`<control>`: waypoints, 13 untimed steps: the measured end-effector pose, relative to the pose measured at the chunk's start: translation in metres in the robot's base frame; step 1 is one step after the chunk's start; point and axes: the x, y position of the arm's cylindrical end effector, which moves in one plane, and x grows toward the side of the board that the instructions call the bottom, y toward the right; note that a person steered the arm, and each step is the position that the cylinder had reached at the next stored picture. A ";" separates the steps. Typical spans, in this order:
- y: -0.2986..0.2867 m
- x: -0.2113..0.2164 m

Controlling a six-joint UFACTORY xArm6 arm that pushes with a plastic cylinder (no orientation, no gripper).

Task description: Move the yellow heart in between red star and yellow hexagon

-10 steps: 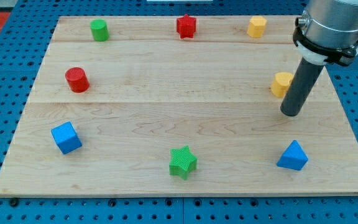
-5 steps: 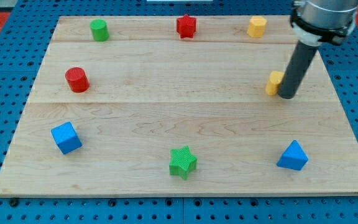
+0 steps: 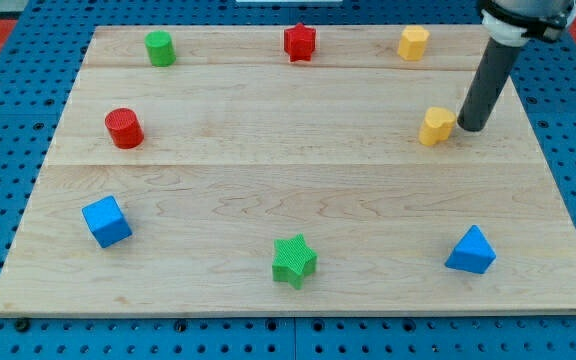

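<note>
The yellow heart [image 3: 435, 126] lies on the wooden board at the view's right, about mid-height. My tip [image 3: 470, 127] is just to the right of it, close to its right side or touching it. The red star [image 3: 300, 42] sits at the top centre. The yellow hexagon [image 3: 413, 42] sits at the top right. The heart is below and a little right of the hexagon.
A green cylinder [image 3: 159, 47] is at the top left and a red cylinder [image 3: 124, 128] at the left. A blue cube [image 3: 106, 221] is at the lower left, a green star [image 3: 294, 260] at the bottom centre, a blue triangle [image 3: 470, 250] at the lower right.
My tip has moved up the view, from below right of the yellow heart to its right side. The heart has shifted left and slightly up.
</note>
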 end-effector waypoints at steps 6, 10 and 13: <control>-0.115 0.008; -0.079 0.003; -0.070 -0.053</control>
